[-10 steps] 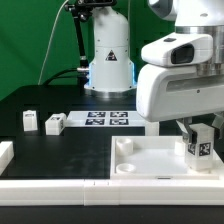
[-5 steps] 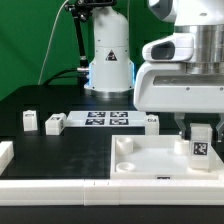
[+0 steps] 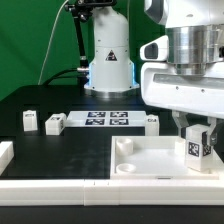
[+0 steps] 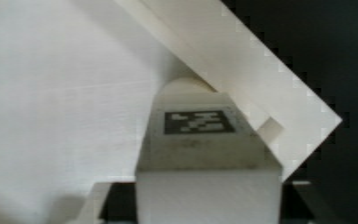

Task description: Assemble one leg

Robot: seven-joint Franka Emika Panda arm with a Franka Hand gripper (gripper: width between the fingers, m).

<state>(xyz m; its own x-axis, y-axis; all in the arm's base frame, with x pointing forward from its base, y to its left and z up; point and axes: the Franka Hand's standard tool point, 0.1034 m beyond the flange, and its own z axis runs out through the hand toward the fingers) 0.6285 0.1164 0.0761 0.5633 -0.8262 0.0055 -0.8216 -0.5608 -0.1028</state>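
Note:
My gripper (image 3: 197, 140) is shut on a leg (image 3: 198, 148), a small white block with a black-and-white tag facing the camera. It holds the leg upright over the right corner of the large white tray-like piece (image 3: 140, 160) at the front, in the exterior view. In the wrist view the leg (image 4: 202, 150) fills the space between the fingers, its tag showing, with the tray's corner rim (image 4: 247, 70) just beyond it. Three more legs lie apart on the black table: two (image 3: 29, 121) (image 3: 54, 124) at the exterior view's left and one (image 3: 151, 121) behind the tray.
The marker board (image 3: 100, 120) lies flat at mid table in front of the white robot base (image 3: 108, 60). Another white part (image 3: 5, 154) sits at the exterior view's left edge. A white rail (image 3: 60, 188) runs along the front.
The wrist has turned about its upright axis, so the gripper body faces differently. The leg stays in the gripper over the tray's right corner, its tag slightly tilted now.

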